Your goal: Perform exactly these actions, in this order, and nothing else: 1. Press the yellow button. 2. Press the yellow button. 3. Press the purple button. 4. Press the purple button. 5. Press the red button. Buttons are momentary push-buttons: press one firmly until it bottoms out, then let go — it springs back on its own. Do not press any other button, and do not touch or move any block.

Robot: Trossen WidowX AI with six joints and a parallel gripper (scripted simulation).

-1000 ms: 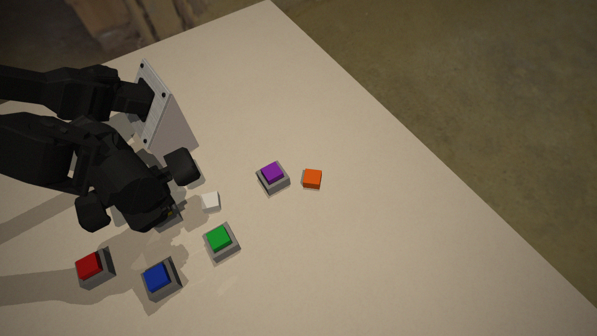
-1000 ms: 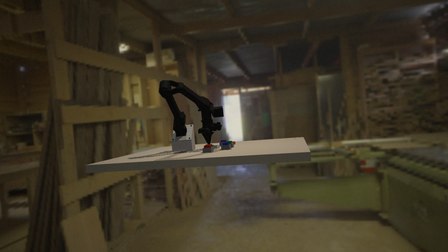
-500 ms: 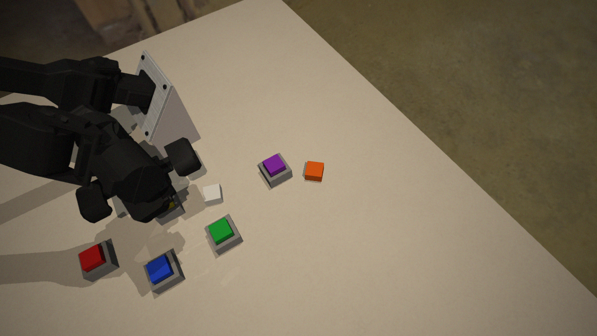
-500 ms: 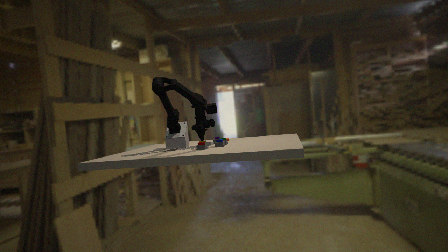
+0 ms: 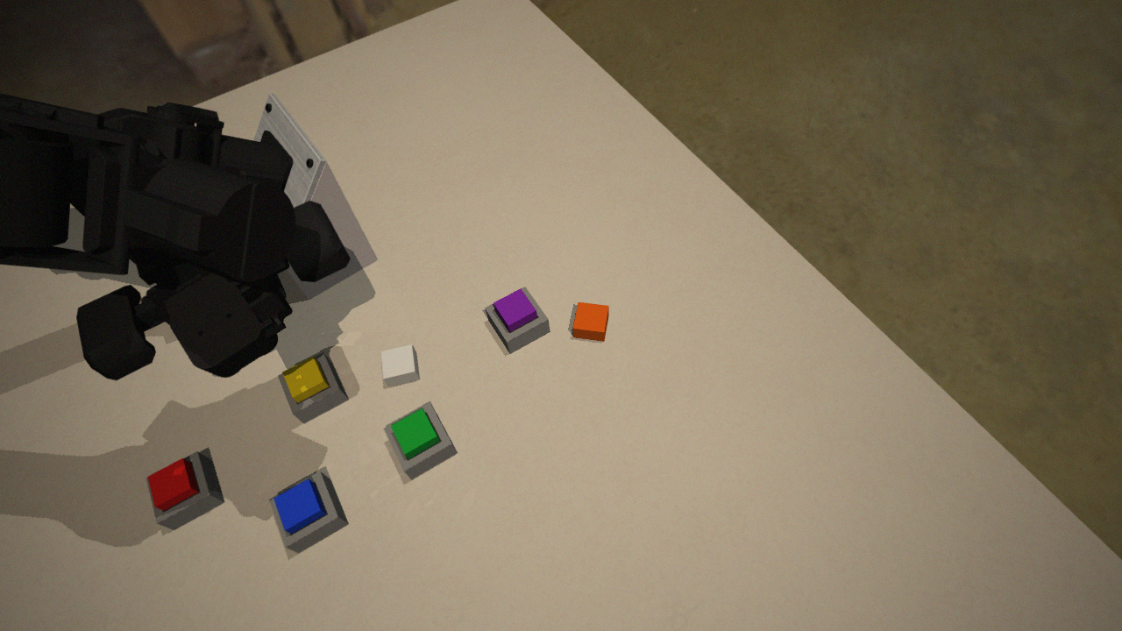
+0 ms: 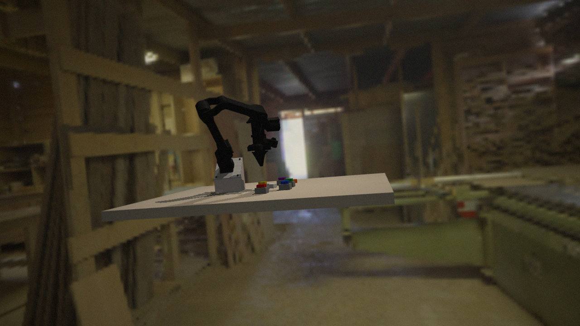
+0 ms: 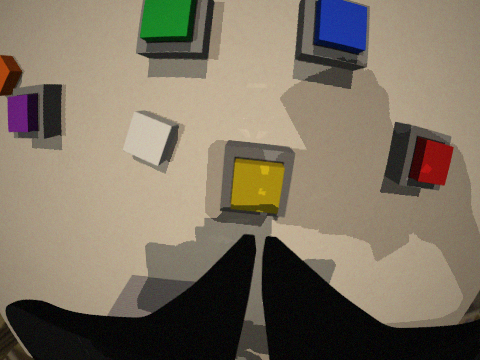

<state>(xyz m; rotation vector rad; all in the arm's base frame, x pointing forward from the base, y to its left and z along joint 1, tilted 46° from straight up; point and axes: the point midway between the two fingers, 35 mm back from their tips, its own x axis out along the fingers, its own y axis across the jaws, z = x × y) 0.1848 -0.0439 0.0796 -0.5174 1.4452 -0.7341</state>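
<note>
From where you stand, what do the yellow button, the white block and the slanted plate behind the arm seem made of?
Yellow button: probably matte plastic, flat colour, set in a grey housing. White block: plain matte, plastic or painted wood; can't tell. Slanted plate: looks like brushed metal, fine streaks and dark bolt heads.
</note>
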